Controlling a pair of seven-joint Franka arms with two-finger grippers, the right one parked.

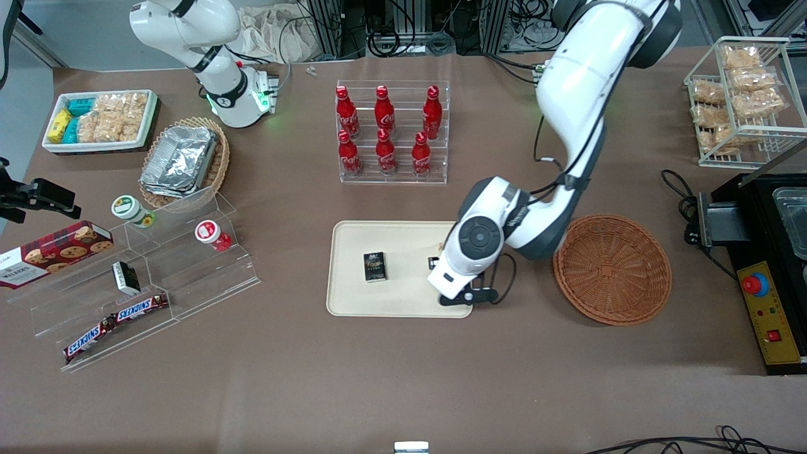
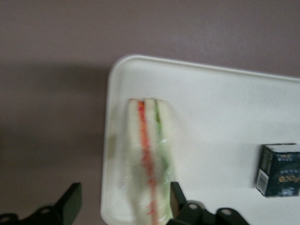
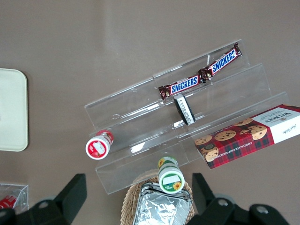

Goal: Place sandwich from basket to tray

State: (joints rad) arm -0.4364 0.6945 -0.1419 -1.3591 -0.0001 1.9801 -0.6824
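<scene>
Snickers bars (image 3: 201,77) & cookie box (image 3: 251,136) on clear acrylic stand (image 3: 187,117).

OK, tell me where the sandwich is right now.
The sandwich lies on the tray, at the end nearest the basket, below the open gripper fingers; a small dark box shares the tray.

Front view high above the surface (image 1: 403,391), looking steeply down on the whole scene, left wrist view close over the tray (image 2: 211,93), facing down past the pincer (image 2: 123,206), right wrist view looking down from higher up, all 3 sharing the tray
</scene>
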